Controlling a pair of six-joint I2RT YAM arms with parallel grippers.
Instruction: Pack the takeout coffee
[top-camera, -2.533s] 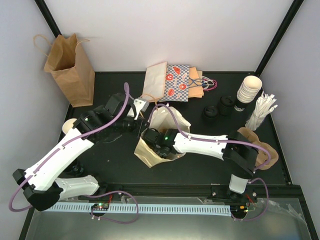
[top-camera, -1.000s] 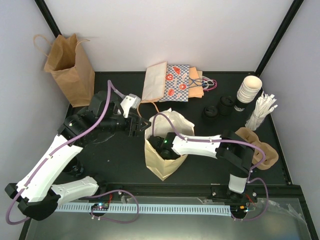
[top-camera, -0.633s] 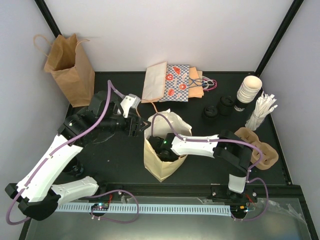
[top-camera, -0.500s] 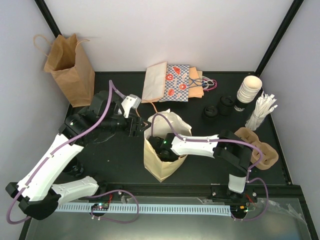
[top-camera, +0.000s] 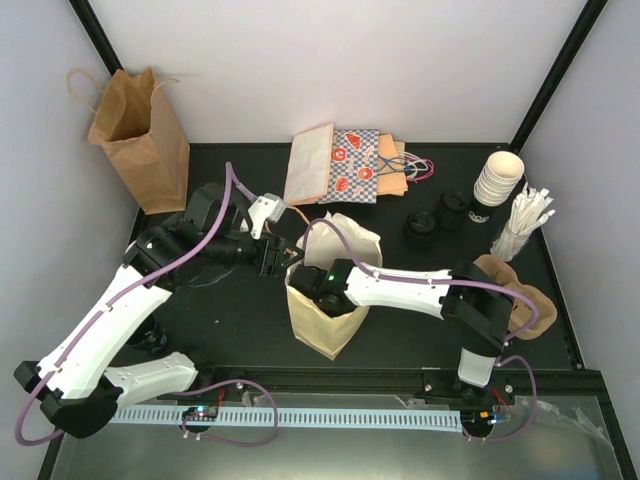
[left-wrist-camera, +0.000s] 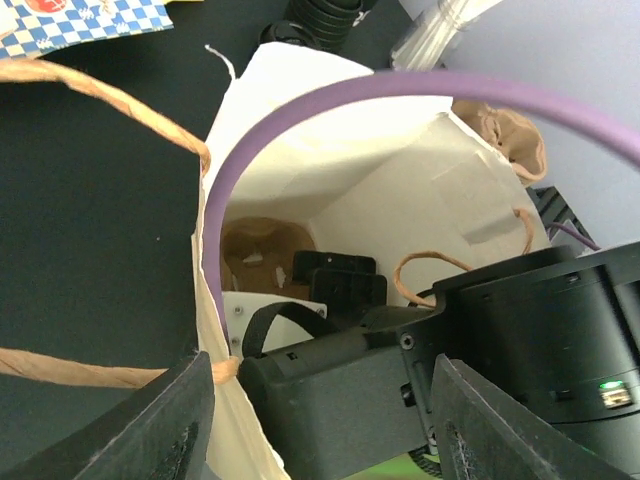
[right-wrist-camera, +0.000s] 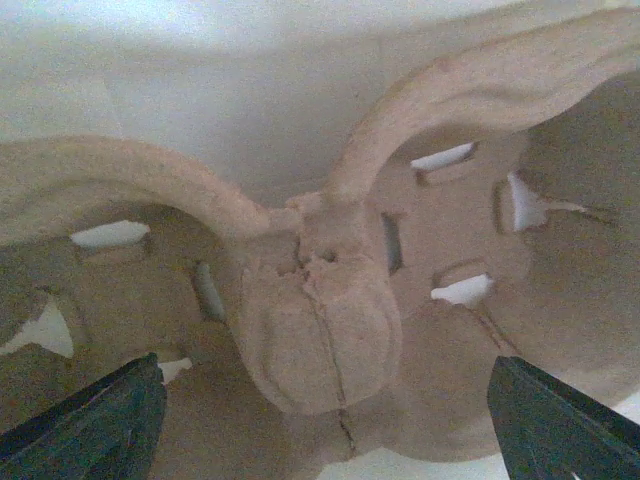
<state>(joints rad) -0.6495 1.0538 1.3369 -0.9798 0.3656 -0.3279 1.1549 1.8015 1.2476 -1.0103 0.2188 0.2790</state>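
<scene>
Right now my right hand is down inside the bag, fingers spread wide and gripping nothing. The carrier lies on the bag's floor just beyond them. My left hand is at the bag's left rim, also spread, with the rim just beside one finger but not pinched. As far as I can judge, the bag stands on the table with nothing holding it.

That is where I see the trouble. My cable arches over the bag's mouth, and a twine handle loops just outside the rim. If I pull my right hand out crooked, the wrist or the cable could catch the rim or a handle. That could drag the light bag over and tip the carrier inside.

The cups are not packed yet. They sit stacked well to the right of the bag and farther back. Reaching for them across the bag's mouth could also knock it.
</scene>
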